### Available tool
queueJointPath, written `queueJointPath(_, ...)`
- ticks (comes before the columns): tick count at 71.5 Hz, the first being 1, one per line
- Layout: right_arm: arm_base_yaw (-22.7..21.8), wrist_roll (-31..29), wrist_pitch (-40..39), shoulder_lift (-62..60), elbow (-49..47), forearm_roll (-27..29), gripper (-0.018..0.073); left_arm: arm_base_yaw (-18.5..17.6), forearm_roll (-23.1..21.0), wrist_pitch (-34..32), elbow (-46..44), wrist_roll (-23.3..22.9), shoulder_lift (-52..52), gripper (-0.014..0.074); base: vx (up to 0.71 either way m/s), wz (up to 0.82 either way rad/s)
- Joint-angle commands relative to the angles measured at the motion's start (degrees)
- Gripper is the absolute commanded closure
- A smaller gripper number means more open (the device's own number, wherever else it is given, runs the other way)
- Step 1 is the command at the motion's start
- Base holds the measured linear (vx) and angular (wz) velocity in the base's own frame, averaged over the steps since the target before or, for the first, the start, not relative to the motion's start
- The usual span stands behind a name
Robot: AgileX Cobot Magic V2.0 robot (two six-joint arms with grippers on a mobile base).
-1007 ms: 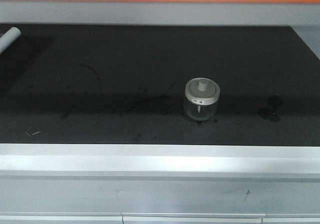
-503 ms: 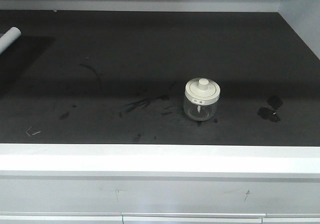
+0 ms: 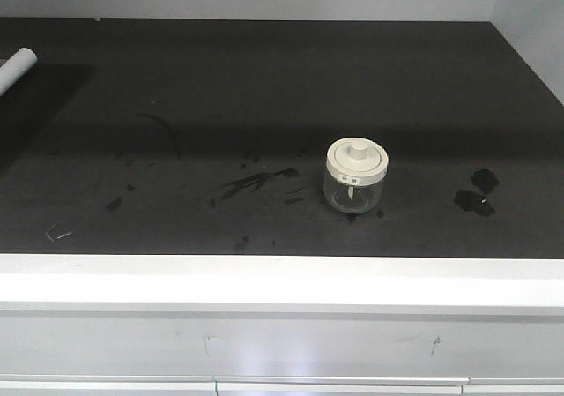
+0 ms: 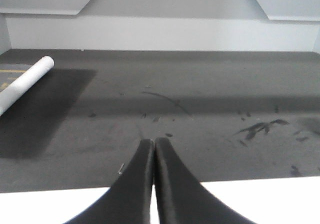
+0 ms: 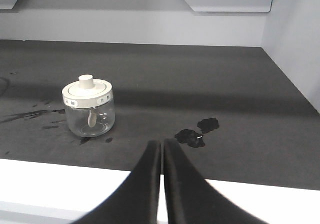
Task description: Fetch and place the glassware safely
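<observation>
While the left fingers and right fingers were closed and empty, the jar stood upright near the desk's front edge — ahead-left of the right pair, the nearer.

Clear glass jar, matt scuffed black worktop.
</observation>
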Motion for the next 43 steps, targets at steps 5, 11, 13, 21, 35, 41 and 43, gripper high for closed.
queueJointPath(5, -0.32, -0.67, -6.20, 0.70, -1.51, 0.19, 0.0559, -0.50, -0.52, -7.09, -1.14, -0.06, 0.58, 0.0603, 0.00, 0.00)
queueJointPath(11, -0.32, -0.34, -7.06, 0.70, -1.51, 0.34, 0.0548, -0.50, -0.52, -6.87, -1.14, -0.06, 0.58, 0.0603, 0.00, 0.00)
queueJointPath(13, -0.32, -0.34, -7.12, 0.70, -1.51, 0.50, 0.0542, -0.50, -0.52, -6.87, -1.14, -0.06, 0.58, 0.0603, 0.00, 0.00)
queueJointPath(21, -0.32, -0.40, -7.89, 0.77, -1.51, 2.77, 0.0472, -0.50, -0.52, -6.87, -1.14, -0.06, 0.58, 0.0603, 0.00, 0.00)
queueJointPath(35, 2.70, -1.36, -10.07, 4.55, -1.51, 3.04, 0.0230, -0.50, -0.52, -6.87, -1.14, -0.06, 0.58, 0.0603, 0.00, 0.00)
queueJointPath(41, 4.54, -1.51, -13.47, 8.05, -1.51, 3.10, 0.0135, -0.50, -0.52, -6.87, -1.14, -0.06, 0.58, 0.0603, 0.00, 0.00)
queueJointPath(43, 5.05, -1.51, -15.24, 9.52, -1.51, 3.10, 0.0118, -0.50, -0.52, -6.87, -1.14, -0.06, 0.58, 0.0603, 0.00, 0.00)
